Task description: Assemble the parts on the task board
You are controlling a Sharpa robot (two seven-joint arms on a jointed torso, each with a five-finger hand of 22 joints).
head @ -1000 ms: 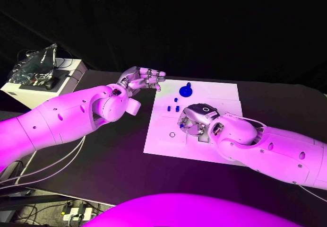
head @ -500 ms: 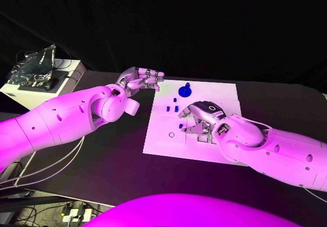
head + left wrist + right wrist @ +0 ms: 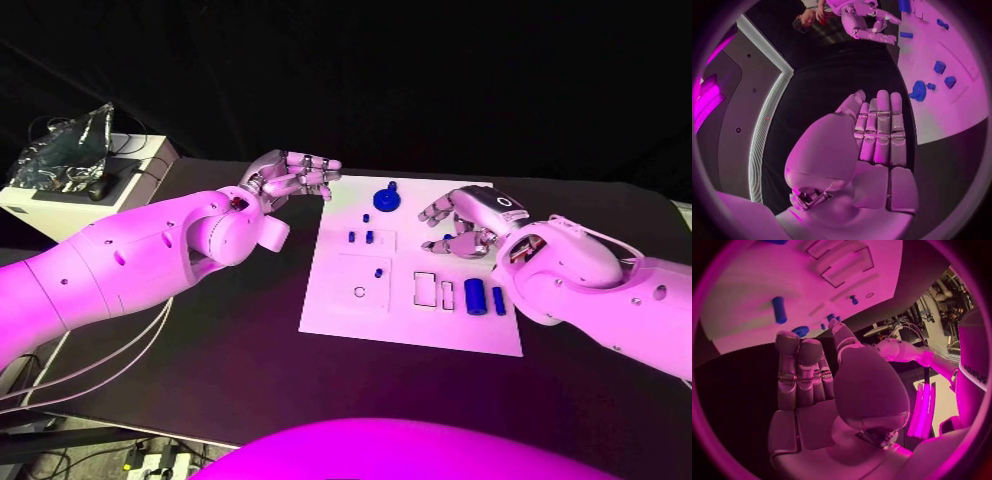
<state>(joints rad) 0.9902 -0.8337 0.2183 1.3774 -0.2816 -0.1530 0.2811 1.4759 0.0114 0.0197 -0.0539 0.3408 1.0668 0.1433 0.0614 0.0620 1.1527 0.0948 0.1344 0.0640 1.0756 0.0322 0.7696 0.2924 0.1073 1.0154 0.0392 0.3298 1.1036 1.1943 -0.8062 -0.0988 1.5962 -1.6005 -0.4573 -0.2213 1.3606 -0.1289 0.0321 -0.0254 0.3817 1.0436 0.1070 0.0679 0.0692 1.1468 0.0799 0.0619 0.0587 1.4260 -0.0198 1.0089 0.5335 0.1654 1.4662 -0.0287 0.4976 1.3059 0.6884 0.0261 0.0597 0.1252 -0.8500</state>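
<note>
The white task board (image 3: 411, 320) lies in the middle of the black table. A round blue knob (image 3: 389, 194) stands at its far edge, with small blue pegs (image 3: 369, 237) nearer. Two blue cylinders (image 3: 475, 296) lie side by side at the board's right, beside empty slots (image 3: 426, 288). My right hand (image 3: 464, 218) hovers over the board's far right part, fingers apart, holding nothing. My left hand (image 3: 294, 175) hangs over the table just off the board's far left corner, also empty. In the left wrist view its fingers (image 3: 879, 125) lie straight, with the knob (image 3: 918, 91) beyond them.
A white box (image 3: 72, 195) with a crumpled silver bag (image 3: 65, 150) on it stands at the back left, off the table. Cables hang along the table's left side. Black table shows all around the board.
My right hand has lifted off the board's middle and drawn back toward its far right. The two blue cylinders and the slots it covered now show. The left hand has barely moved.
</note>
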